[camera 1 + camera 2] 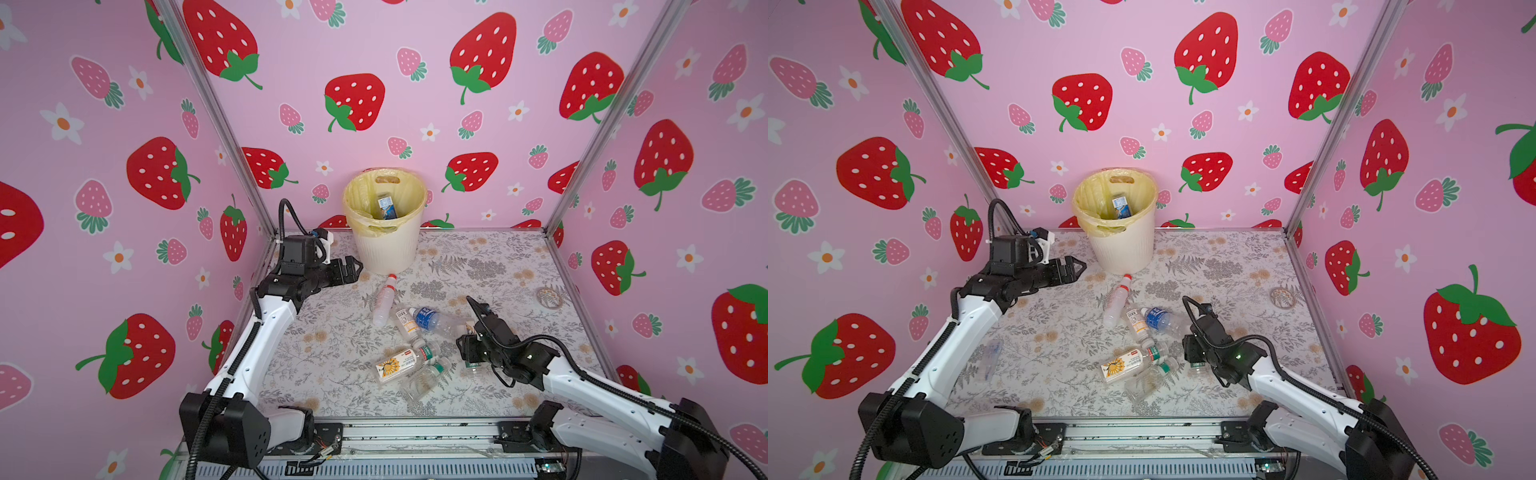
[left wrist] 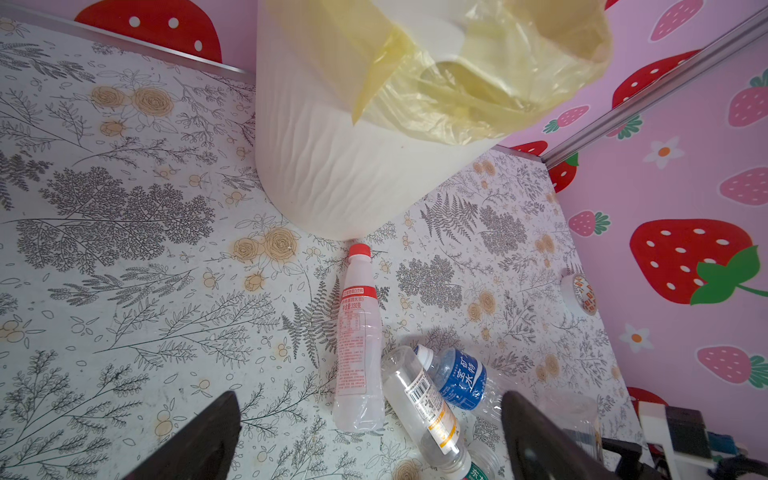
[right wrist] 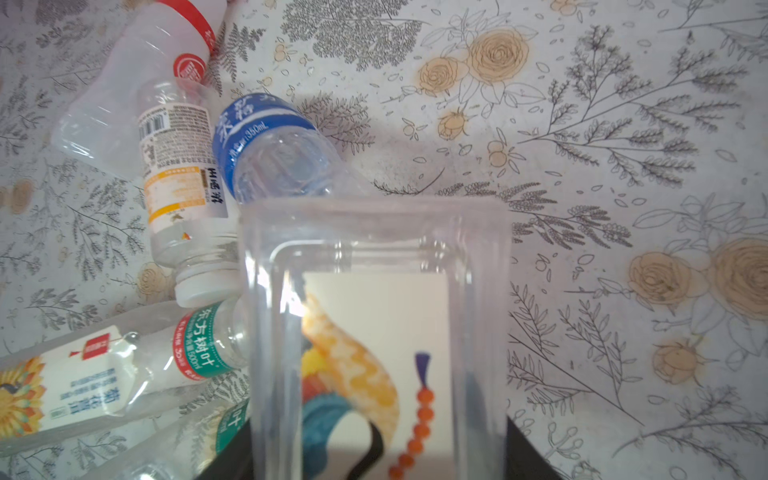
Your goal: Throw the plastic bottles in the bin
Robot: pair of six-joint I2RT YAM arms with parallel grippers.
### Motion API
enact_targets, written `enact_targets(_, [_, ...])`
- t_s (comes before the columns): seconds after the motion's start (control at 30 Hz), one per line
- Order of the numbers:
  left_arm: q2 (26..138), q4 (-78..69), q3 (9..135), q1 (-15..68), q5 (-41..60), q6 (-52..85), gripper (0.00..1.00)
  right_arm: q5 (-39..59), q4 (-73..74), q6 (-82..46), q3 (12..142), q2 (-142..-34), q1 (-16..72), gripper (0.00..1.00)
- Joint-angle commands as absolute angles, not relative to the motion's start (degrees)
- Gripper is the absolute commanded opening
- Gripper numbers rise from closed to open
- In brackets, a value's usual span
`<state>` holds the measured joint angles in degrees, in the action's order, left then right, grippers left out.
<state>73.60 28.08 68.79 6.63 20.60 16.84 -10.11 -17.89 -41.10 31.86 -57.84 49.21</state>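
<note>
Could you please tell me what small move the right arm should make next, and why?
Probably lift the right pincer straight up: its jaws appear closed around the clear square bottle, while the bin stands well beyond it.

We had a floral tablecloth (image 1: 498,257) down, grey ferns and tan roses all over it. A roll of tape (image 1: 549,297) lay near its right edge, and we could spot it in both top views. Around the table stood pink walls (image 1: 374,50) printed with strawberries and little white flowers, joined by aluminium corner posts (image 1: 216,120) — plus a metal rail (image 1: 415,432) along the front.
</note>
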Motion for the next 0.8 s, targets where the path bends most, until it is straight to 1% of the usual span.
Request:
enact_targets(0.0, [72.60,28.12,68.75,6.33,21.17,17.21,0.99,-11.16,-18.72,-41.99,34.12,-58.93,48.90,0.60])
enact_targets(0.07, [72.42,28.13,68.73,6.33,21.04,17.23,0.99,-11.37,-19.34,-41.84,34.94,-59.63,48.88,0.60])
enact_targets(0.17, [72.07,28.39,68.89,6.32,21.06,17.05,0.99,-14.24,-21.88,-43.04,36.51,-61.52,48.52,0.60])
enact_targets(0.3, [71.38,28.20,68.82,6.29,21.16,17.18,0.99,-15.73,-23.38,-42.16,40.87,-64.65,48.33,0.59])
enact_targets(0.53, [71.58,28.48,69.15,6.33,21.26,17.44,0.99,-16.63,-20.46,-38.50,48.28,-66.50,48.26,0.60])
enact_targets(0.77, [71.19,28.62,69.08,6.33,21.01,17.19,0.99,-14.43,-16.51,-34.58,56.45,-73.49,48.25,0.59])
